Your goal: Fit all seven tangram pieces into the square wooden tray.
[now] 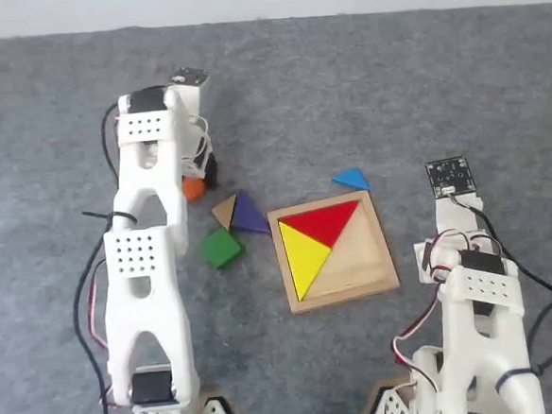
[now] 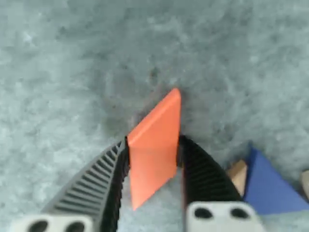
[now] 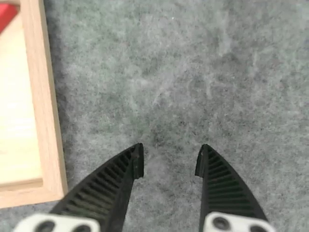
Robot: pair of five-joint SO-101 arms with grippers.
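Left wrist view has the left gripper (image 2: 152, 141) clamped on the orange piece (image 2: 157, 121), roughly 10 o'clock from the tray (image 1: 347, 297). Meanwhile the right gripper (image 3: 170, 149) is about half open and holding still, nothing in it, at the tray's 3 o'clock over grey carpet (image 3: 217, 72).

Both arms are white plastic. The left arm (image 1: 145, 263), at the left of the frame, has grids of small round holes in its shells and black cables (image 1: 77, 325) looping beside it. The right arm (image 1: 486, 296) carries red and black wires (image 1: 433, 258) and a small black circuit board (image 1: 448, 176). The jaws are black and ribbed, on white mounts.
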